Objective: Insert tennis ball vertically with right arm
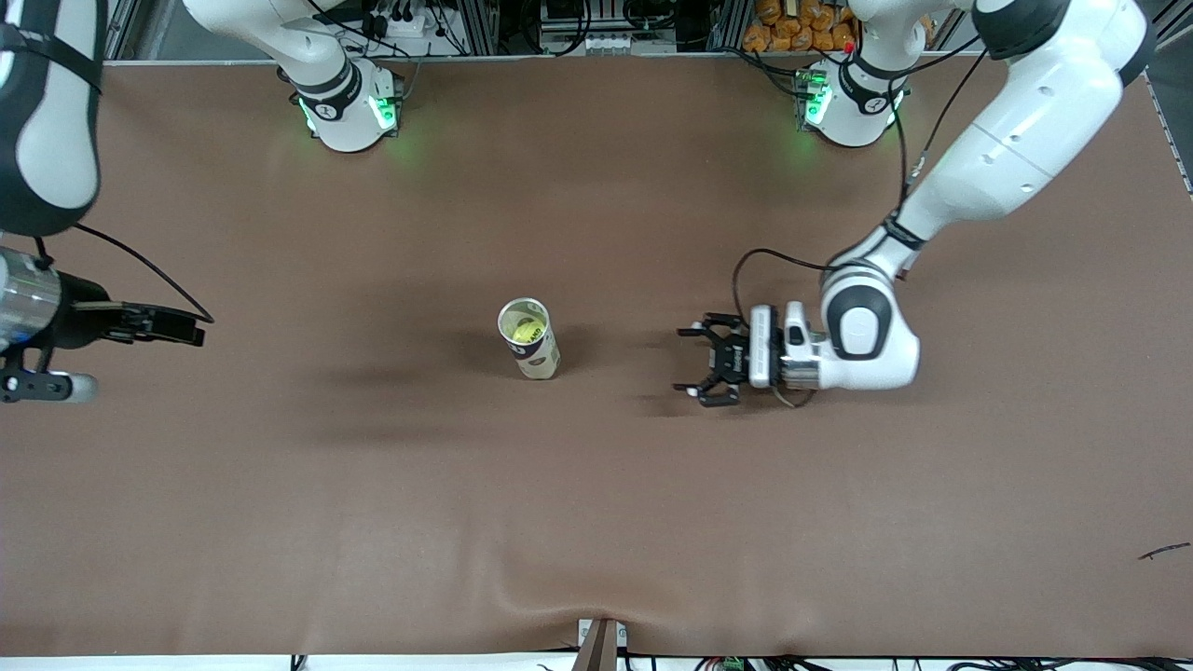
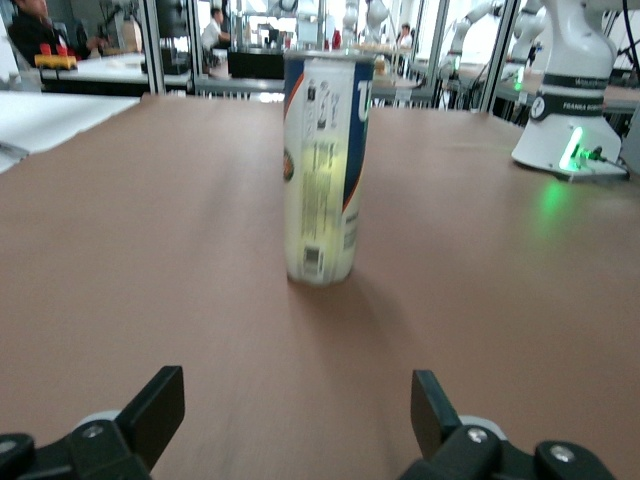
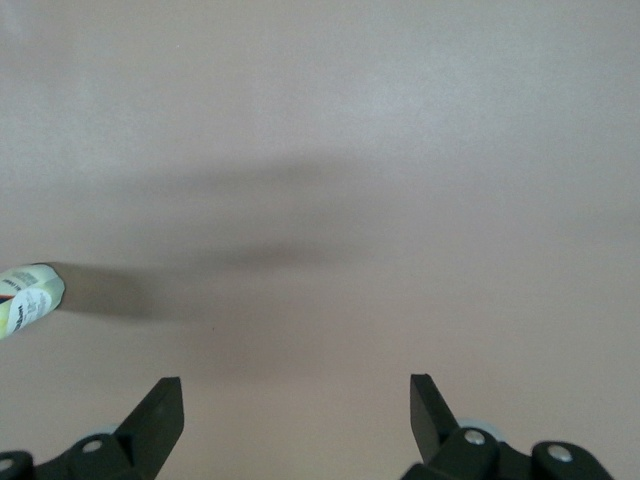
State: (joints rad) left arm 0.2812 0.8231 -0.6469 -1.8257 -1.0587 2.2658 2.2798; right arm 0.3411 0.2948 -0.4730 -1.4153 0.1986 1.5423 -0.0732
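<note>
— Where is the tennis ball?

— Inside the tennis ball can. From the front view you look down through the can's open top and see yellow in it. The can stands upright near the middle of the brown table, and nothing touches it.

— And the right gripper?

— Up in the air over the right arm's end of the table, well apart from the can. Its slim black fingers are spread wide with nothing between them. The right wrist view shows mostly bare table, with only the can's lower end at the picture's edge.

— What about the left gripper?

— It hangs low over the table, between the can and the left arm's end, with its claw turned toward the can. The claw is spread too, and empty. In the left wrist view the can stands straight ahead, framed between the two fingertips but clearly apart from them.
</note>
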